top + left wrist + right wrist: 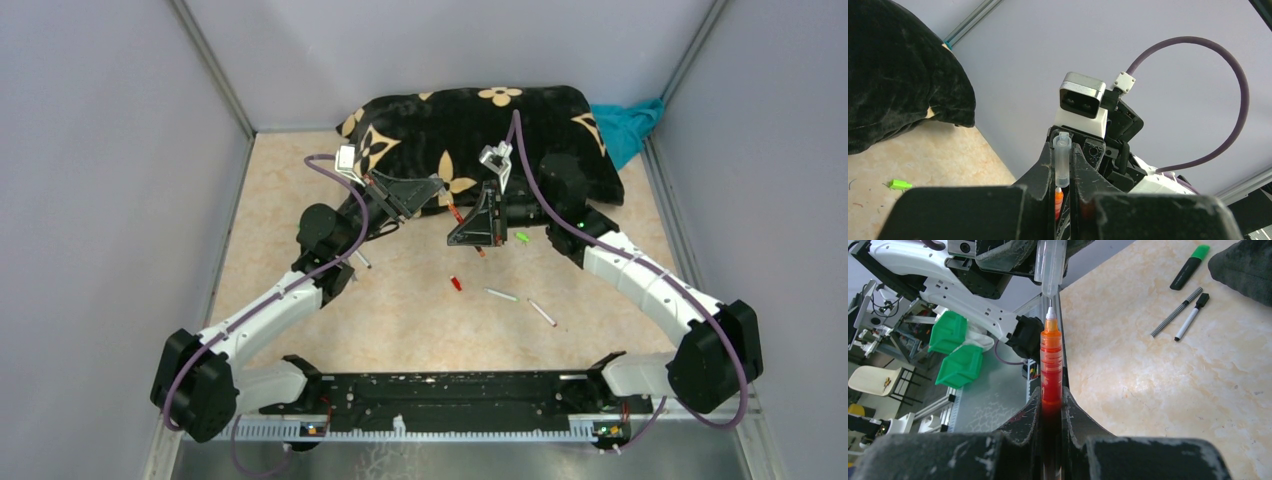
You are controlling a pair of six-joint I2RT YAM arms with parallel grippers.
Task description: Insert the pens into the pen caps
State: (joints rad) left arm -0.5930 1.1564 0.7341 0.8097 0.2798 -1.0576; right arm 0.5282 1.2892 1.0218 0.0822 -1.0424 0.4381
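My left gripper (1063,150) is shut on a clear pen cap (1062,160), which stands upright between the fingers. My right gripper (1051,400) is shut on a red-orange pen (1051,365). Its white tip points at the cap's (1050,265) open end and sits just short of it. From the left wrist, the orange tip (1058,197) shows right below the cap. In the top view the two grippers (437,188) (468,228) meet above the table, in front of the cushion. Loose on the table are a green cap (522,237), a red cap (456,283) and two slim pens (500,295) (541,312).
A black flowered cushion (470,120) fills the back of the table, with a teal cloth (625,125) at its right. A black marker with a green end (1189,260), a striped pen (1176,312) and a white pen (1191,317) lie together. Grey walls enclose three sides.
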